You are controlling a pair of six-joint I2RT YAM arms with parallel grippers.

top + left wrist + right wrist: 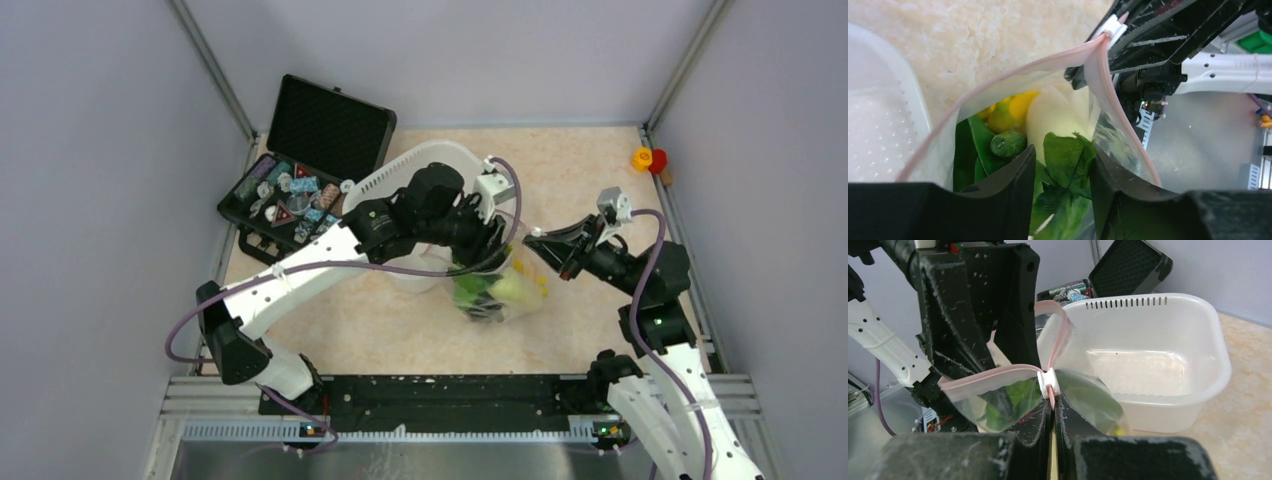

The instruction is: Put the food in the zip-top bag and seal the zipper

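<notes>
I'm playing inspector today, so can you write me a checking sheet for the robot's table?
Surface: beige table, flat.
Job's things: zip-top bag open, holding bok choy, cucumber, yellow pepper, white radish; zipper unsealed, slider at one end.
Clutter: white tub beside the bag; open black case with trinkets; orange and red bits in the far right corner.
Pincers: left pincer at the bag's mouth, jaws apart around a bok choy leaf; right pincer shut on the zipper by the slider.
Cables: purple cables along both arms; no snag seen.
Surroundings: grey walls, metal frame.
</notes>
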